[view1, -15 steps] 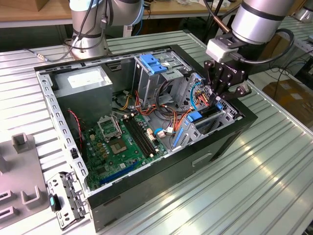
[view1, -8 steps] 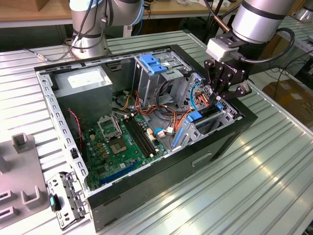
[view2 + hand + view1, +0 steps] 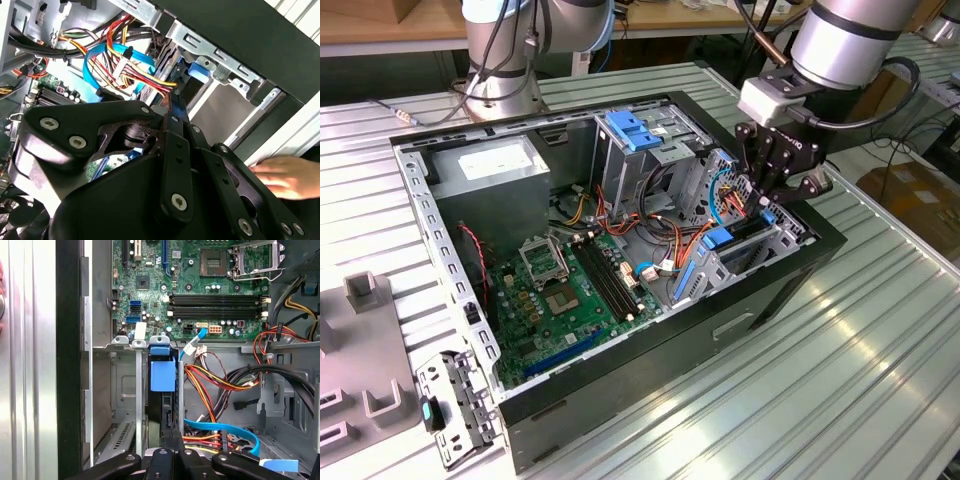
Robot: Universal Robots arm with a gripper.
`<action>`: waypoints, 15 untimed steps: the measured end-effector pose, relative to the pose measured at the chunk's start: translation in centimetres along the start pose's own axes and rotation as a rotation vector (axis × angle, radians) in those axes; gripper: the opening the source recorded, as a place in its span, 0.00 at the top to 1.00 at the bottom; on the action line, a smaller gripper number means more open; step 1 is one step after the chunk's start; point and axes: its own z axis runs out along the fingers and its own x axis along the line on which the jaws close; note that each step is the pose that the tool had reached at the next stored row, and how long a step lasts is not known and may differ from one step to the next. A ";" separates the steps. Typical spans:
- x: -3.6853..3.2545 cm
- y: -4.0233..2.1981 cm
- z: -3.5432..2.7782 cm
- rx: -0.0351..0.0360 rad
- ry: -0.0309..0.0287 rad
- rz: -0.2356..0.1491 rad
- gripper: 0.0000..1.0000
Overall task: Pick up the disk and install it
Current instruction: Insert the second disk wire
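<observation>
Exterior view: the gripper (image 3: 767, 200) hangs over the drive cage (image 3: 772, 238) at the 3 o'clock corner of the open computer case (image 3: 650, 370), which lies on a ribbed metal table (image 3: 820, 400). The disk (image 3: 745, 232), dark with blue rails, stands on edge in a cage slot directly beneath the fingers. First wrist view: the disk (image 3: 161, 405) sits upright between two metal slot walls, its blue end tab (image 3: 162, 374) toward the motherboard (image 3: 200, 285) at 12 o'clock; the gripper (image 3: 170, 437) meets the disk's near end, fingers drawn narrow. They do not clamp the disk. Second wrist view: a person's hand (image 3: 285, 175) rests at 4 o'clock, outside the case wall; blue data cables (image 3: 107, 55) loop at 11 o'clock.
</observation>
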 end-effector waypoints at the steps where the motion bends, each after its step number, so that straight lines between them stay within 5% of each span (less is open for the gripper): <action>1: 0.00 0.23 0.00 0.0000 -0.0001 0.000 0.89; 5: 0.01 0.48 -0.70 0.0000 -0.0023 0.000 0.89; 15: -0.06 0.44 -4.07 0.0000 -0.0022 0.000 0.89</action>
